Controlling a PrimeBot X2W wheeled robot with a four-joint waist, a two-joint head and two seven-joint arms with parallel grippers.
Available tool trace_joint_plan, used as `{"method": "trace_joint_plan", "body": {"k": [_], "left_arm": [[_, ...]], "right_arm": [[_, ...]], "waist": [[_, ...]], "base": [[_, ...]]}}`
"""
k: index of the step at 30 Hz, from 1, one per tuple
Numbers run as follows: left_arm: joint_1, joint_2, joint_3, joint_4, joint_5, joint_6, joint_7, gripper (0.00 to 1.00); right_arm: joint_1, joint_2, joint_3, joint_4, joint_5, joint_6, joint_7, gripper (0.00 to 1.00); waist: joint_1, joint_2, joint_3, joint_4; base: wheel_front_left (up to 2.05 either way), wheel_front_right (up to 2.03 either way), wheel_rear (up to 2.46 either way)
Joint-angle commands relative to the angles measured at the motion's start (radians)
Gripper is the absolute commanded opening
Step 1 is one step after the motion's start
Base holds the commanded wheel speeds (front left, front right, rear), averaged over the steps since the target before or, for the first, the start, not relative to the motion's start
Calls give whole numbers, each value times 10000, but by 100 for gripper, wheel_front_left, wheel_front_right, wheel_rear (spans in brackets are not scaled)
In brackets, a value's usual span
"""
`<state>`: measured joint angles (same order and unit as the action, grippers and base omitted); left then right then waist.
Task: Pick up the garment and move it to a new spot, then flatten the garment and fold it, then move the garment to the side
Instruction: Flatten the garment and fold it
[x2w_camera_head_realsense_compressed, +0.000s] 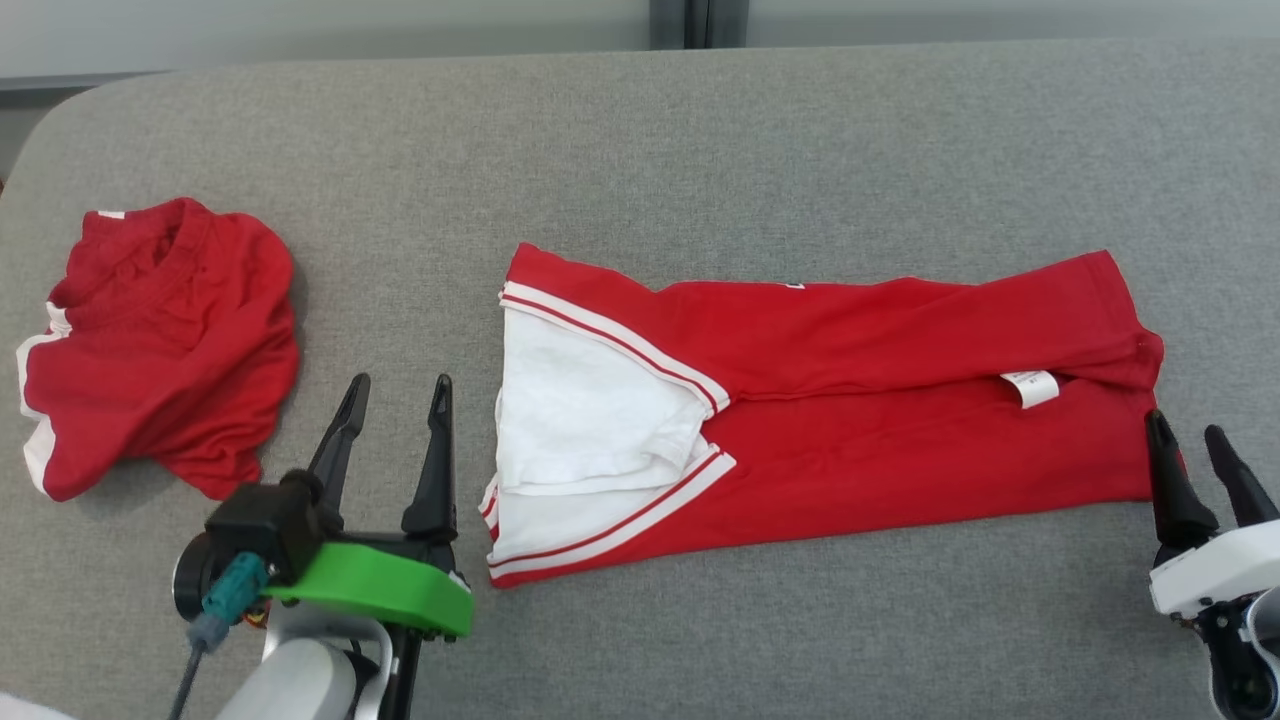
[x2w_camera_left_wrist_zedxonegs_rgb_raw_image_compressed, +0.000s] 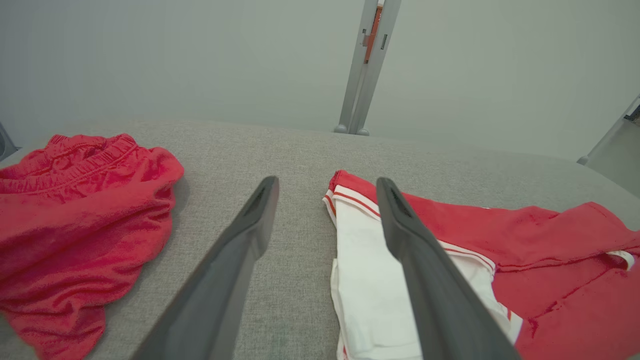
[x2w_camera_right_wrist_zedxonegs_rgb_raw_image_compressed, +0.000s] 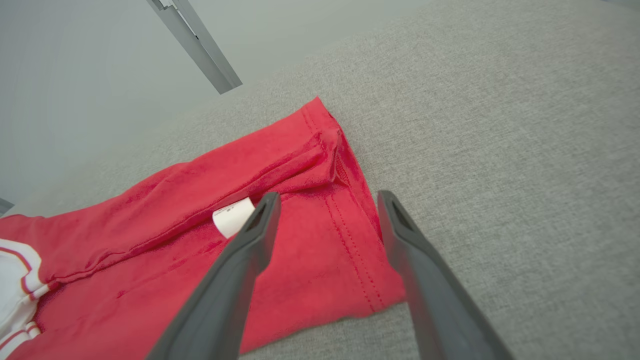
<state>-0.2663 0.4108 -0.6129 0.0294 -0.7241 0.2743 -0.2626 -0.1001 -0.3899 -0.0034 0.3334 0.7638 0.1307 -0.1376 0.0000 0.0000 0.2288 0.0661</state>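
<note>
nearest me, the left gripper hovers just beside the sleeve end of the garment, its two fingers spread wide with nothing between them. the right gripper stands at the hem end, equally wide and empty, its fingers over the near hem corner; whether they touch the cloth i cannot tell. the garment, red with a white sleeve on top at the robot's left, lies flat on the grey table, right of centre. it is drawn into a long band, with a white label showing near the hem. i judge the lengthwise fold made and the crosswise fold not yet begun. to do it well i would pinch every layer at the corners of one end, not the top layer alone. i would lift just clear of the cloth, carry that end over to meet the other, and square the edges before letting go. the loose sleeve is the likeliest part to slip out. farther off at the left, well apart, lies a crumpled red garment. beyond it are the table's far edge and an upright post.
</note>
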Motion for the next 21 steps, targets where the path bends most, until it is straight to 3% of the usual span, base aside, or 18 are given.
{"method": "trace_joint_plan", "body": {"k": [1,7,13,21], "left_arm": [[550,-371,456,-120,611,31,-24,100],[2460,-1736,1811,-206,2871,-311,-25,100],[3677,-2734,2375,-64,4429,-918,-15,100],[3891,-3271,2607,135,5265,-1494,-16,100]], "right_arm": [[244,152,37,73,-207,0,-284,100],[609,677,126,650,-615,0,-871,100],[248,1142,-104,1575,-834,0,-1012,100],[-647,1283,-400,2874,-1353,0,-573,100]], "waist": [[0,0,-425,-113],[0,0,-1170,-252],[0,0,-1677,-79],[0,0,-1734,385]], "base": [[0,0,0],[0,0,0],[0,0,0],[0,0,0]]}}
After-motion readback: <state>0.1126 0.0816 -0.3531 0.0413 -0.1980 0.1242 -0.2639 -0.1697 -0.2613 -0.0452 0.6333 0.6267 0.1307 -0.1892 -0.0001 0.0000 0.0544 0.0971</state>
